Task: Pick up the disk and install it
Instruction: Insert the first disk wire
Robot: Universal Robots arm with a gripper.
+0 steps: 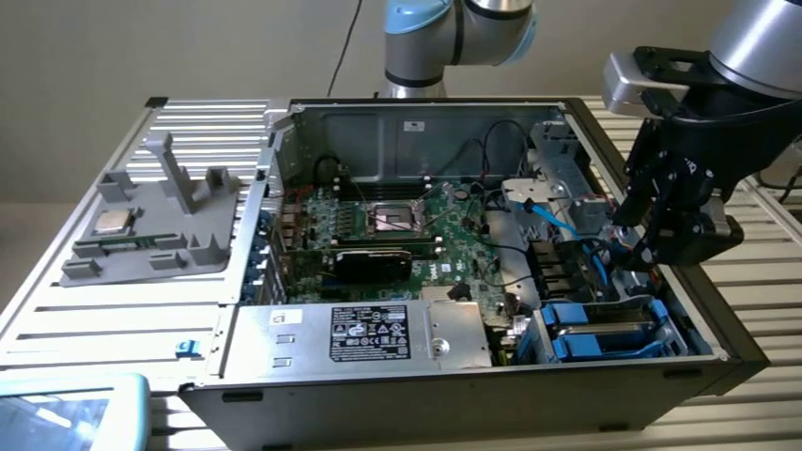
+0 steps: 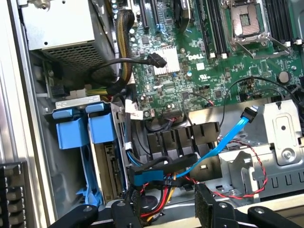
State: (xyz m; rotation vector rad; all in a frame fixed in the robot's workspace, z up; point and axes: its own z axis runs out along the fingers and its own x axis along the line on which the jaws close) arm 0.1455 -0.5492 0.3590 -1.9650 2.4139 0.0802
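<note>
The black two-fingered gripper (image 1: 658,249) (image 2: 168,211) is hanging over the open dark grey metal computer case (image 1: 376,404). Its fingers are spread, with only tangled cables (image 2: 156,190) lying between them, and their tips show at the bottom of the wrist view. Just beside it, the flat silver-grey disk (image 1: 602,331) (image 2: 102,128) is sitting in the corner bay, with its bright blue plastic frame and the bay wall hiding its label. Beyond lies the green motherboard (image 1: 457,225) (image 2: 190,71).

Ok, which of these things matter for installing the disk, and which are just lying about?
For the job:
- disk in its blue frame
- gripper, open

Lying about:
- processor chip
- grey fixture
- power supply box
- blue cable
</note>
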